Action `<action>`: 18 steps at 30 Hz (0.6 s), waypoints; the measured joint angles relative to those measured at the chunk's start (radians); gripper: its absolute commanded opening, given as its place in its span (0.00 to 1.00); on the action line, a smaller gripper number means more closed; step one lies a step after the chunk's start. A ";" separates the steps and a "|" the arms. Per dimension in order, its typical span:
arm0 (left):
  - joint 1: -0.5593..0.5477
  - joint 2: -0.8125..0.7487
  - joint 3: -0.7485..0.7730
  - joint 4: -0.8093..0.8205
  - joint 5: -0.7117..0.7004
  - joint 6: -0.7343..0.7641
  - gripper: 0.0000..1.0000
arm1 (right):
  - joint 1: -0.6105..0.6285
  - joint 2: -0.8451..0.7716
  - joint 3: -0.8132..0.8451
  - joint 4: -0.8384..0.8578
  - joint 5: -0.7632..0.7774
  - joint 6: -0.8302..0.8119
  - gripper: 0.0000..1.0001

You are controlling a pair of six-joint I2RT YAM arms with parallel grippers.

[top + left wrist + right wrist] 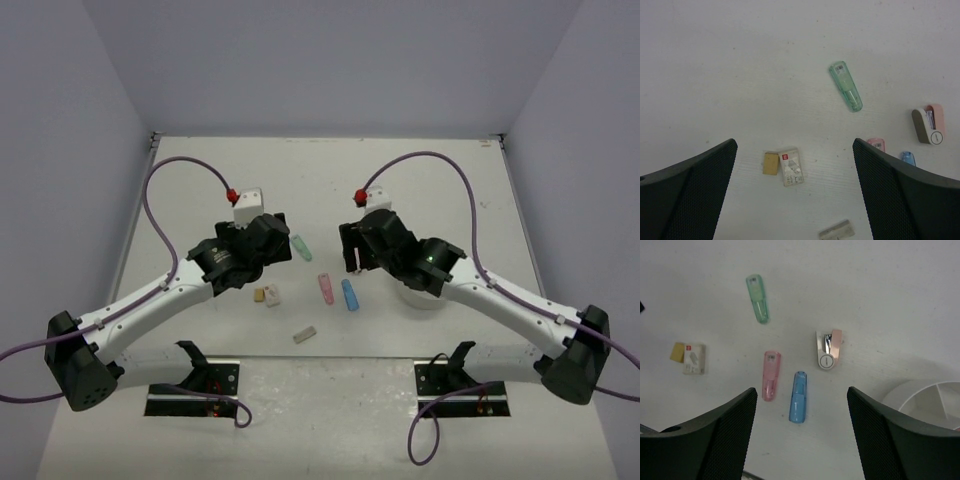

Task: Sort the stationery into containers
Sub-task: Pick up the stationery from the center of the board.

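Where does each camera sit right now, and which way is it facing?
Top external: above and behind the bases, looking down across the table; both arms show.
Left wrist: on the left arm, looking down past the open left gripper at the tan block and white block.
Right wrist: on the right arm, looking down past the open right gripper at the blue piece, with the organizer at its right edge.
Shared: both wrist views hold the green piece and the pink-and-white piece.
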 measured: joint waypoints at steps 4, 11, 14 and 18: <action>0.000 -0.001 0.001 -0.023 0.000 0.002 1.00 | -0.001 0.133 0.023 -0.036 -0.050 0.013 0.67; 0.000 -0.039 -0.004 -0.010 0.029 0.022 1.00 | -0.001 0.257 0.037 -0.065 -0.127 0.034 0.57; 0.000 -0.044 -0.005 -0.004 0.042 0.030 1.00 | 0.000 0.299 0.031 -0.065 -0.163 0.042 0.55; 0.000 -0.044 -0.007 0.002 0.053 0.038 1.00 | 0.000 0.330 -0.025 -0.056 -0.197 0.057 0.52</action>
